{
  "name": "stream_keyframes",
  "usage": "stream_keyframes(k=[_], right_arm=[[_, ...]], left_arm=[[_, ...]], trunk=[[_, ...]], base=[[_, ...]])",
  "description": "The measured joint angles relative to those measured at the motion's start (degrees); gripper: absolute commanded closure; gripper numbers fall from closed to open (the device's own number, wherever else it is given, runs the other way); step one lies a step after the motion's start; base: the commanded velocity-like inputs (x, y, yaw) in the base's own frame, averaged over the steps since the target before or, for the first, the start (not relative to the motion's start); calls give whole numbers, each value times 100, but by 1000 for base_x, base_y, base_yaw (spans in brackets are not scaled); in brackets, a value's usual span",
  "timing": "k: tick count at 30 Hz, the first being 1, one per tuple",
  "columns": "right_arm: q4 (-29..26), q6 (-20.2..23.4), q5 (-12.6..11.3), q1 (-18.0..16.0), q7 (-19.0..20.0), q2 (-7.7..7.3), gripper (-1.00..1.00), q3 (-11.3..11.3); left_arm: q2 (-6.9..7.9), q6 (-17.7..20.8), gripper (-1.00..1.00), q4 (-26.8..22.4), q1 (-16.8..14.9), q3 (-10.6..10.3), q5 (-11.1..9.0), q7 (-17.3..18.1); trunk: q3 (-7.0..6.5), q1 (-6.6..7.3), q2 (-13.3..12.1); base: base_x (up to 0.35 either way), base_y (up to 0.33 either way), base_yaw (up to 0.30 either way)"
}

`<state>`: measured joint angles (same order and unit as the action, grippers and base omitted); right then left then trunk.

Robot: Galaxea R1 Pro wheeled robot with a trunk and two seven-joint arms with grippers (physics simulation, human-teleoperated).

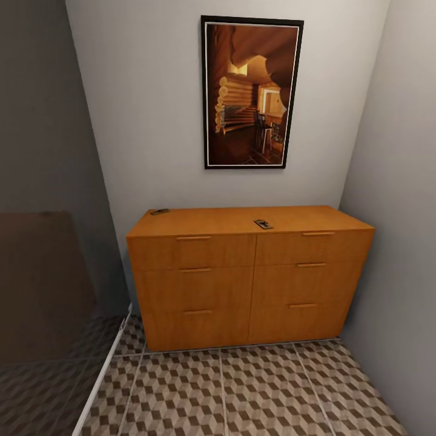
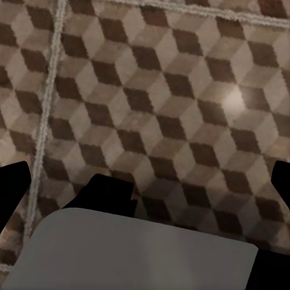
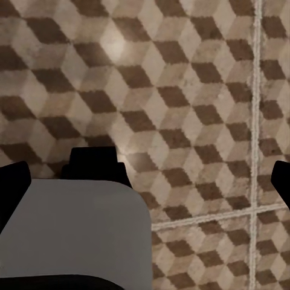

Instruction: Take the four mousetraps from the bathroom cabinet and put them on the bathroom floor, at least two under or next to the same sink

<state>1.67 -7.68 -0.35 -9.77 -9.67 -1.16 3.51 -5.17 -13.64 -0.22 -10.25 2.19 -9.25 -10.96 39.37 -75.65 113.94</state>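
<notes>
The orange-brown cabinet stands against the far wall, all its drawers closed. Two mousetraps lie on its top: one mousetrap at the back left corner, another mousetrap near the front edge at the middle. The cube-patterned bathroom floor stretches in front of it. My left gripper hangs open over the floor tiles, its dark fingertips wide apart with nothing between them. My right gripper is also open over the tiles, fingertips spread and empty. The sink is out of view.
Grey walls close in on both sides of the cabinet. A framed picture hangs above it. A dark translucent panel and a white floor strip run along the left. A grey rounded plate sits under each wrist camera.
</notes>
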Motion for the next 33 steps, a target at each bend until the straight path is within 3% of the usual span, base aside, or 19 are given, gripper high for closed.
stream_keyframes(k=[11, 33], right_arm=[[0, -4, 0, 0, 0, -12, -100, -2], [0, -5, 3, 0, 0, -9, -100, 2]], left_arm=[[-20, -29, -100, 0, 0, 0, 0, -4], [-32, -2, -100, 0, 0, 0, -8, -9]], trunk=[[0, 0, 0], [-394, 483, -881]], base=[[0, 0, 0], [0, 0, 0]])
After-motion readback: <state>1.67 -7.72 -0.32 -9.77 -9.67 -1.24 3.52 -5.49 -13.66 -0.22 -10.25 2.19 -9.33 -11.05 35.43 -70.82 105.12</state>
